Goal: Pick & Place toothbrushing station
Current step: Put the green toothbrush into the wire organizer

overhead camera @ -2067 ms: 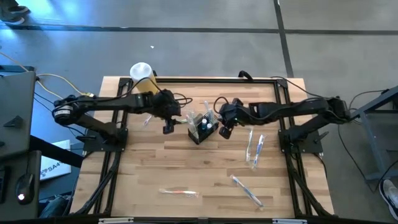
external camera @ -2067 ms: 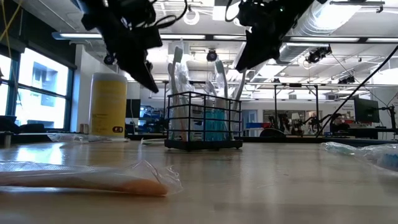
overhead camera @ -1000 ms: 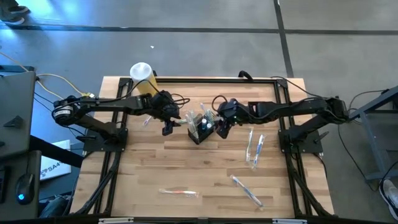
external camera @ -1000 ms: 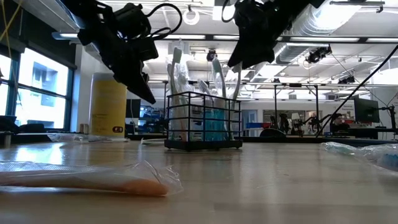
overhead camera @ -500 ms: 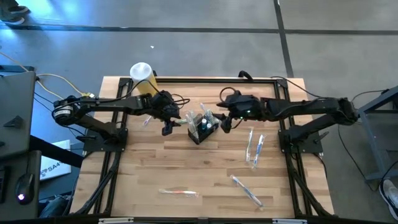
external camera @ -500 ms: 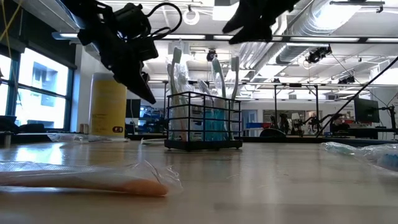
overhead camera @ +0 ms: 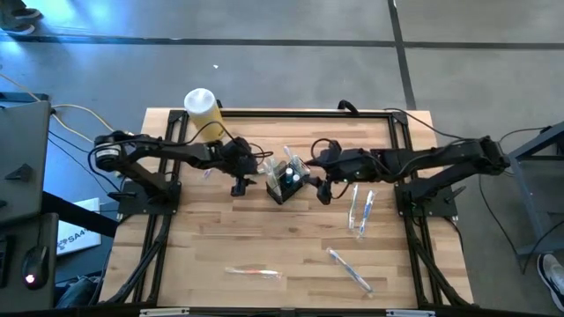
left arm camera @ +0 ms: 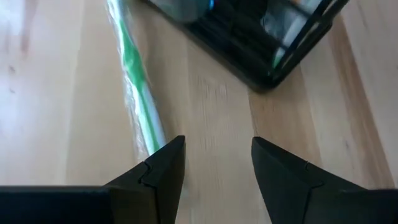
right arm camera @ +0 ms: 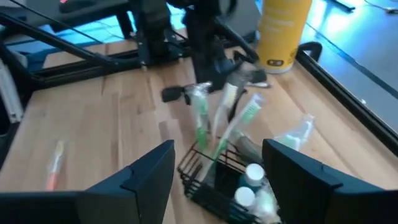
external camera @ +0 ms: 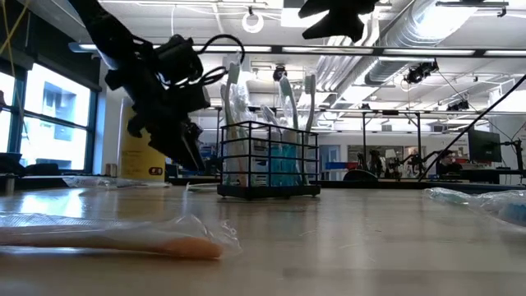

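Here the toothbrushing station (overhead camera: 286, 181) is a small black wire caddy, boxy, with thin slatted sides, standing upright on the pale wooden table (overhead camera: 264, 238). It sits between the two grippers. Wrapped toothbrushes (external camera: 283, 100) in crinkly clear plastic stand up out of it, and a blue item with white caps shows through its bars.

The left gripper (overhead camera: 238, 187) hangs low just beside the caddy, its smooth dark fingers (left arm camera: 163, 171) parted around bare wood; a green-handled brush in a clear wrapper (left arm camera: 138, 106) lies just ahead of them. The right gripper (overhead camera: 324, 190) is raised on the caddy's other side, jaws spread wide and holding nothing.
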You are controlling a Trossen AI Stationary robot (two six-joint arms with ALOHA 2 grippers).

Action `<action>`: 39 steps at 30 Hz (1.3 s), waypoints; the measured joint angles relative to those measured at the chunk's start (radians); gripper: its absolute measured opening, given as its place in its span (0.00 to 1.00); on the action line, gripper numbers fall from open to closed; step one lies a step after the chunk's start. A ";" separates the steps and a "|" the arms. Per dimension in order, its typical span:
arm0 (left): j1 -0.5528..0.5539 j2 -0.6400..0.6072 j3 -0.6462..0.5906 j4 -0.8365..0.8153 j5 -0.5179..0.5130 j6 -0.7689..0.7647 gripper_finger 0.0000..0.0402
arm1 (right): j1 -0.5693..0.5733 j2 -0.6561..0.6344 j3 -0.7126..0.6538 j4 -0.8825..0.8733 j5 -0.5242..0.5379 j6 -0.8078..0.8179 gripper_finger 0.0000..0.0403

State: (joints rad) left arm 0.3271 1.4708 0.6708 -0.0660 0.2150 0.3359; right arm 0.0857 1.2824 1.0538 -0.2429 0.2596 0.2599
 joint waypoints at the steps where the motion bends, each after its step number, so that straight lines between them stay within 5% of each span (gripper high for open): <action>1: 0.000 0.010 0.000 0.000 -0.002 0.000 0.44 | 0.006 -0.001 0.000 0.002 0.000 0.000 0.58; 8: 0.001 0.021 0.000 0.059 -0.228 -0.043 0.44 | 0.035 -0.001 0.000 0.001 0.003 0.001 0.58; 16: 0.000 0.036 0.000 0.081 -0.138 -0.004 0.44 | 0.034 0.019 0.000 -0.004 0.003 0.009 0.58; 33: 0.000 0.176 0.005 0.155 -0.199 -0.017 0.44 | 0.034 0.054 0.000 0.012 -0.001 0.005 0.58; 39: -0.002 0.178 0.005 0.120 -0.215 -0.055 0.29 | 0.034 0.064 0.000 0.010 -0.009 0.005 0.58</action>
State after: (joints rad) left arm 0.3252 1.6489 0.6758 0.0545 -0.0003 0.2809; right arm 0.1200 1.3468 1.0538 -0.2332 0.2504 0.2650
